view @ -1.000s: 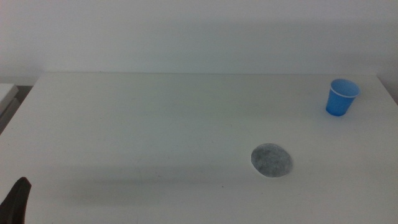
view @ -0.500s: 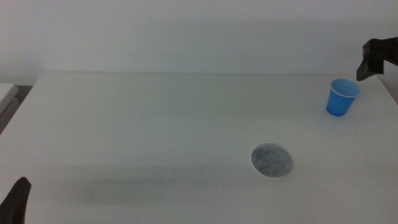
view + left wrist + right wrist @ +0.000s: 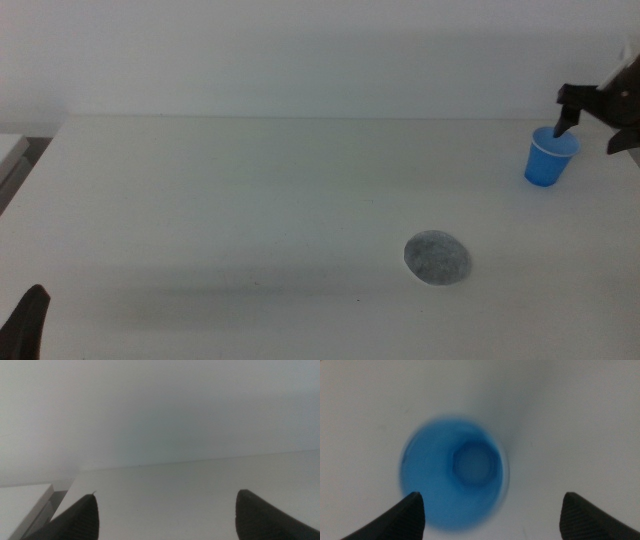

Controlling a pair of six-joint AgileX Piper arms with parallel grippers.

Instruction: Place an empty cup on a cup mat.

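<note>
The blue cup (image 3: 548,165) stands upright and empty at the far right of the white table; in the right wrist view the cup (image 3: 455,480) shows from above, blurred. The speckled grey cup mat (image 3: 437,259) lies flat nearer the front, left of the cup and apart from it. My right gripper (image 3: 592,125) comes in from the right and hovers just above the cup's rim, jaws open and holding nothing. In its wrist view the right gripper (image 3: 491,497) has the cup below it, nearer one jaw. My left gripper (image 3: 28,318) waits at the front left corner, open (image 3: 167,494).
The white table (image 3: 250,190) ends at a pale wall behind. A light-coloured ledge (image 3: 10,150) sits beyond the table's left edge, and it also shows in the left wrist view (image 3: 22,505).
My right gripper has come into view from the right and moved down and left, from out of sight to just above the cup. Cup, mat and left gripper have not moved.
</note>
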